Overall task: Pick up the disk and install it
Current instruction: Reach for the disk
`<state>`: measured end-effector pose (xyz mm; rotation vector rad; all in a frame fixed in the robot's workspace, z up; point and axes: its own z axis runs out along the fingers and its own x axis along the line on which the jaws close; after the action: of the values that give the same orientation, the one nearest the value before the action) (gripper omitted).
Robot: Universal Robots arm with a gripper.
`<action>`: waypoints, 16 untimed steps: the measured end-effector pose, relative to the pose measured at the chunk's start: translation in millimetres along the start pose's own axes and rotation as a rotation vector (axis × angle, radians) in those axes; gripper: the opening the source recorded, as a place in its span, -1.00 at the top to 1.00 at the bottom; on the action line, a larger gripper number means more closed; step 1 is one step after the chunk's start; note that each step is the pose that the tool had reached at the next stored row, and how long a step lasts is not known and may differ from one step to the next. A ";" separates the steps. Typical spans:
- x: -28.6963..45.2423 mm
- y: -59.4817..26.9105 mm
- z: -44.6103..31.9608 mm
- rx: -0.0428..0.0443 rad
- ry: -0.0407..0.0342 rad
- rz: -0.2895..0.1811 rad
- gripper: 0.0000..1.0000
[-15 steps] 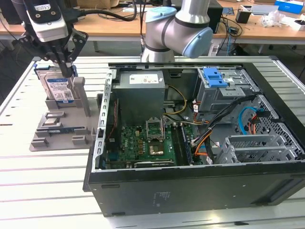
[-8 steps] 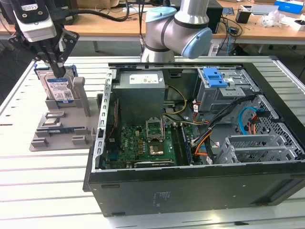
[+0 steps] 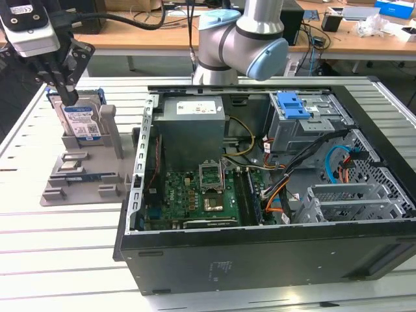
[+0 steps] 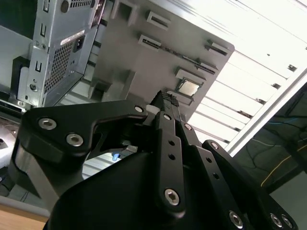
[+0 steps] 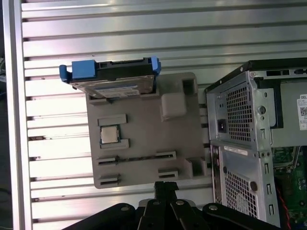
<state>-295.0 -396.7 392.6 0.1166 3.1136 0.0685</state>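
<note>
Slatted metal worktop [image 3: 65, 260] carries the disk [image 3: 82, 123] upright in a grey holder [image 3: 84, 183]; jaws pinched together, empty; desks [image 3: 156, 32] behind.

The disk [image 5: 112, 82] is standing on edge in a slot of the grey fixture plate [image 5: 144, 143]. A processor chip [image 5: 109, 134] is sitting in another recess, and the computer case [image 5: 242, 143] is lying on its side just beside the plate.

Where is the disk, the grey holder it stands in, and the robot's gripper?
the disk [image 5: 115, 87]: first wrist view, on its labelled face.
the grey holder [image 5: 148, 129]: first wrist view, on a bare flat part.
the gripper [image 3: 67, 96]: exterior view, midway between its fingertips.
</note>
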 end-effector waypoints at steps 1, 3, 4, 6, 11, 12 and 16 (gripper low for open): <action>4.0 -0.1 -0.1 0.0000 0.0000 0.000 0.79; 7.7 -0.3 -0.1 0.0001 0.0001 0.000 0.79; 9.6 -0.3 -0.1 0.0000 0.0000 0.000 0.79; 13.3 -0.5 -0.2 0.0000 0.0000 0.000 0.79; 23.3 -0.9 -0.4 0.0000 0.0001 0.000 0.79; 26.9 -1.0 -0.4 0.0000 0.0000 0.000 0.79; 36.6 -1.2 -0.5 0.0001 0.0001 0.000 0.79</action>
<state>-331.6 -395.2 392.2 0.1165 3.1138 0.0685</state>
